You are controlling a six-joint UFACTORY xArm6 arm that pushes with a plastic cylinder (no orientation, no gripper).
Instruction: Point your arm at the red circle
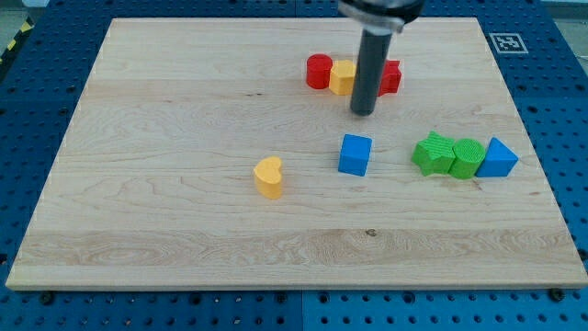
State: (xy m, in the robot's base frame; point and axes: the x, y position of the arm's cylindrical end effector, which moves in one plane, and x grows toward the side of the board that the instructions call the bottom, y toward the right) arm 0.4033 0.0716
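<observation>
1. Camera view, task object: the red circle [318, 71] stands near the view's top, at the left end of a short row, touching or just beside a yellow block [343, 78] whose shape is partly hidden. A second red block [392, 77] shows at the row's right end, its shape masked by the rod.
2. Camera view, arm: the rod descends from the view's top and the tip [364, 112] rests on the wooden board [165, 138], just below the yellow block and right of the red circle. There is no gripper fitted, so there is nothing to open, close or hold.
3. Camera view, other objects: a blue cube [355, 154] lies below the tip; a yellow heart [268, 176] lies lower left; a green star [432, 153], a green block [467, 158] and a blue triangle [497, 158] form a row at the view's right.
4. Step in hand, as judged: final approach; the tip is near the target but not aligned with it.
5. Next move, as judged: a short travel toward the view's left and slightly up, stopping beside the red circle without nudging the yellow block.
</observation>
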